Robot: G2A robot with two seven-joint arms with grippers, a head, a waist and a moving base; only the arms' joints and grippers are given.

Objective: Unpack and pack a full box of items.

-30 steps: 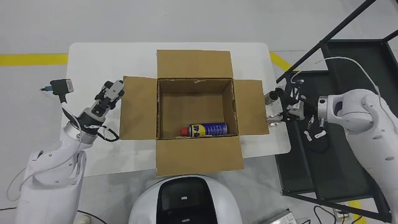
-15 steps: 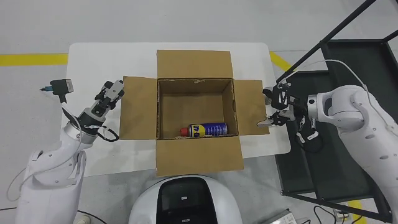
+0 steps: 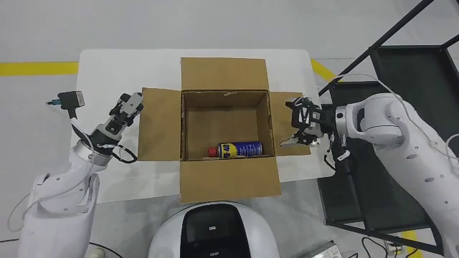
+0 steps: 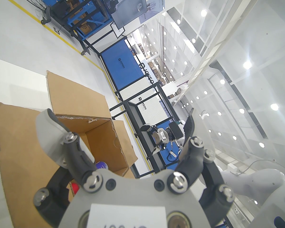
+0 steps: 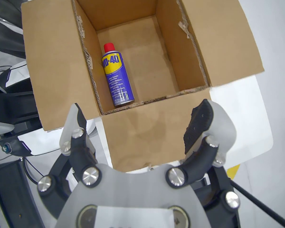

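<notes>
Presently: blue spray can [image 3: 240,148] lying inside open cardboard box [image 3: 224,72] on bench [image 3: 122,64] | right tool [image 3: 290,122] spread over right flap | left tool [image 3: 133,101] spread beside left flap.

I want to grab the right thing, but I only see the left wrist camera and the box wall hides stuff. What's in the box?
Observer: One blue and yellow spray can, lying on its side on the floor of the box.
Operator: Which way is its red cap pointing?
Observer: Toward the robot's left. The can lies along the box wall nearest the robot.
Operator: Where's the other arm?
Observer: The right gripper hangs above the box's right flap, its fingers open and holding nothing.
</notes>
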